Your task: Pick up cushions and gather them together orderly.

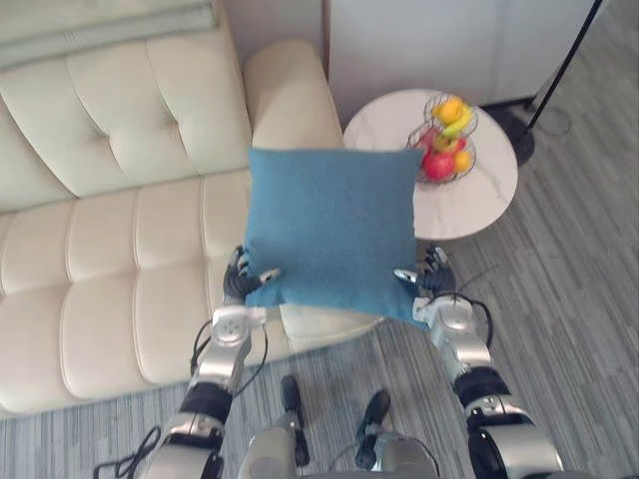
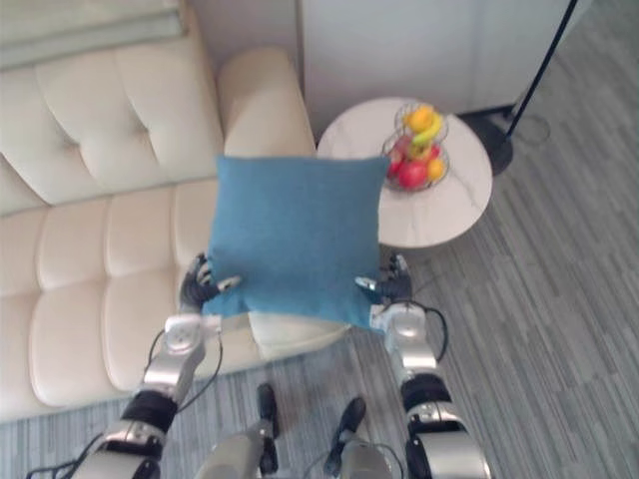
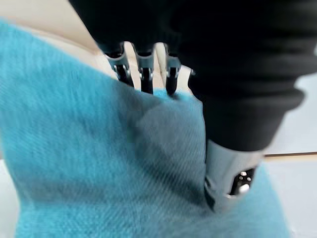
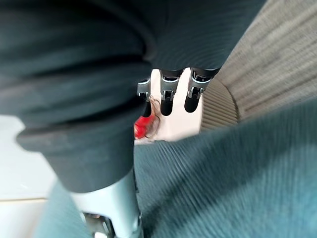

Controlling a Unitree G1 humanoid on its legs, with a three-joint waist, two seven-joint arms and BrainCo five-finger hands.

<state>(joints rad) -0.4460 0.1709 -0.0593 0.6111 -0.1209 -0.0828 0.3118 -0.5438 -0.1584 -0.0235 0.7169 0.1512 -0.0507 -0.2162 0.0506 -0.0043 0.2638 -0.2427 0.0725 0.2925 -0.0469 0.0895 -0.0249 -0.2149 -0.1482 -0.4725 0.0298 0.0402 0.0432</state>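
A square blue cushion hangs in the air over the right end of the cream sofa, held up by both hands. My left hand pinches its lower left corner, and my right hand pinches its lower right corner. In the left wrist view the fingers lie behind the blue cloth with the thumb pressed on its front. The right wrist view shows the same hold: fingers behind the cushion, thumb on the near face.
A round white side table stands right of the sofa's arm, carrying a wire basket of fruit. A black lamp pole rises at the far right. Grey plank floor lies in front.
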